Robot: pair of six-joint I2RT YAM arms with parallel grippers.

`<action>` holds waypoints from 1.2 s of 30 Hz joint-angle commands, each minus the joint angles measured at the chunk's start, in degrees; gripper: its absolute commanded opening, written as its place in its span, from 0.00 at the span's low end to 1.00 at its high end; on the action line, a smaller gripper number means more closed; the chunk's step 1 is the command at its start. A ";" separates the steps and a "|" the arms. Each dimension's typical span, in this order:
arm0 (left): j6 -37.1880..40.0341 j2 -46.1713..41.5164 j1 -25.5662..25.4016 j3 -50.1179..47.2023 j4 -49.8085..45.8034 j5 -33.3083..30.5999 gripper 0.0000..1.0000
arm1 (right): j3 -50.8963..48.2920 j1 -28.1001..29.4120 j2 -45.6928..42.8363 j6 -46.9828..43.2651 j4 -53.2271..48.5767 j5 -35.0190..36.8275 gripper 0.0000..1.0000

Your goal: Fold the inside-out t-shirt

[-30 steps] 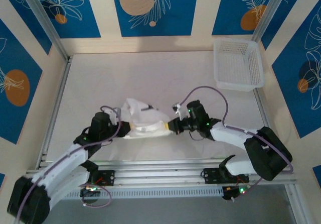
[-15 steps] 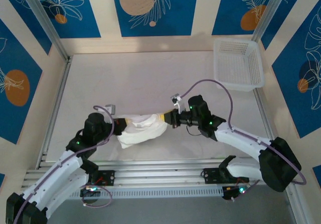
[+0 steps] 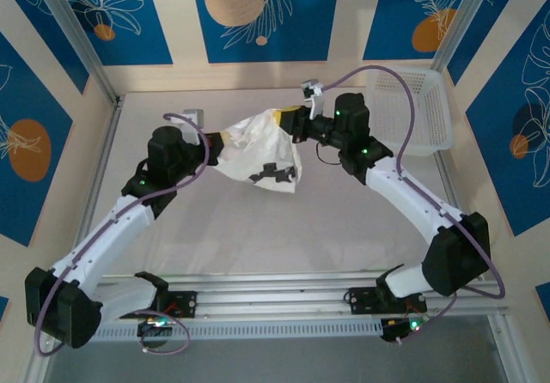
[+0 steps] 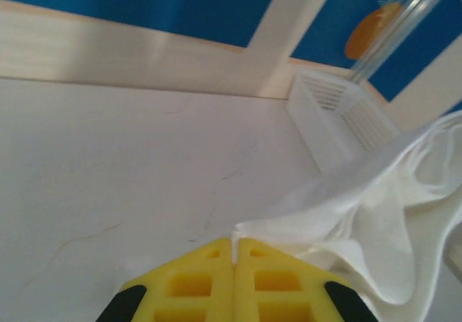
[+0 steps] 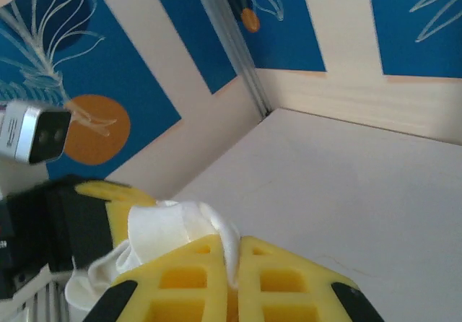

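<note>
— Which step are we on?
— We hold the t-shirt (image 3: 258, 153) up over the bench (image 3: 215, 228), slung between both arms (it hangs bunched). We judge this the spreading step; next we need to lay it flat.
— And the grips?
— The left end effector (image 3: 212, 149) and the right end effector (image 3: 282, 118) each pinch a shirt edge, pads pressed together.

Thin cloth, matt plastic, pale board

The t-shirt (image 3: 258, 147) is thin white cloth, soft, creased and slightly see-through. The left pincer (image 4: 233, 244) and right pincer (image 5: 233, 248) have matt yellow moulded faces, plastic or rubber. The surface (image 3: 258, 228) is matt off-white and faintly scratched. The basket (image 3: 427, 138) is white plastic mesh. The rail (image 3: 275, 301) is dull ribbed metal.
</note>
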 commanded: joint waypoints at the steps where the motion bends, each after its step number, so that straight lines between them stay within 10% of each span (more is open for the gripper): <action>1: -2.23 -2.31 -1.57 -6.55 3.02 6.49 0.00 | -9.15 1.99 -3.84 -5.24 2.70 -5.57 0.00; 8: -13.43 -16.38 -10.52 -31.99 1.32 1.12 0.00 | -32.85 7.86 -9.43 -1.33 8.25 -12.03 0.00; 16: -12.07 -42.39 -13.76 -35.54 -17.81 -6.65 0.00 | -38.51 16.47 -11.18 9.47 7.87 -11.59 0.00; 21: -10.28 -34.74 -13.76 -35.14 -11.38 -8.86 0.00 | -37.12 15.76 -6.97 16.82 10.25 -1.59 0.00; 28: -8.97 -20.46 -12.59 -28.46 -6.96 -31.55 0.00 | -25.57 10.65 5.83 23.59 7.24 3.42 0.00; 36: -8.47 5.22 -5.15 -24.29 6.37 -29.77 0.00 | -16.46 6.36 23.32 21.95 4.82 2.35 0.01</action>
